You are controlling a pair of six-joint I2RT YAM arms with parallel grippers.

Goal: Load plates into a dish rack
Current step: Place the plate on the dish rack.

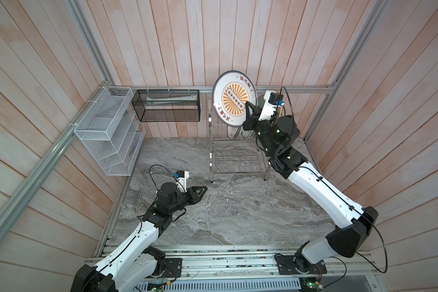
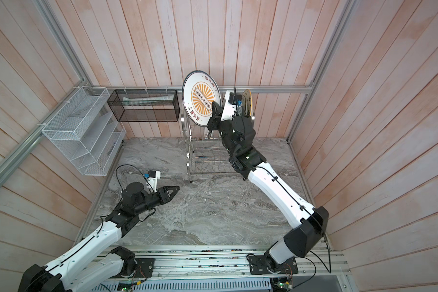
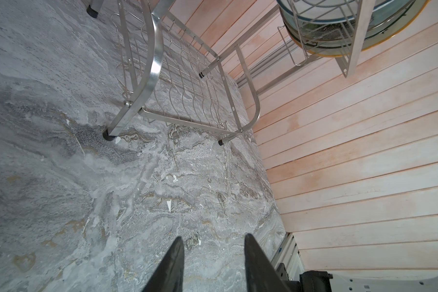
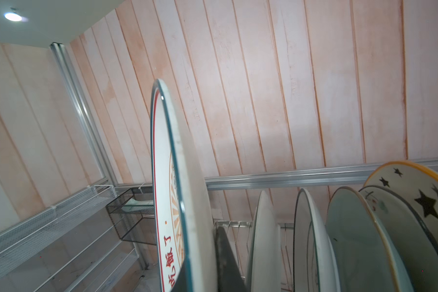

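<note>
Sunburst plate [image 1: 234,97] up on edge just above the dish rack [image 1: 235,161], our right pincer [image 1: 249,108] pinching its lower rim. Other plates [image 4: 263,240] stand in the rack's top tier; we count perhaps five. Left pincer [image 3: 213,240] hangs spread, empty, over the desk [image 1: 238,209] before the rack.

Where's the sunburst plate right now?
The sunburst plate is held on edge in the right pincer above the rack by the back wall in both top views, beside the racked plates.
</note>
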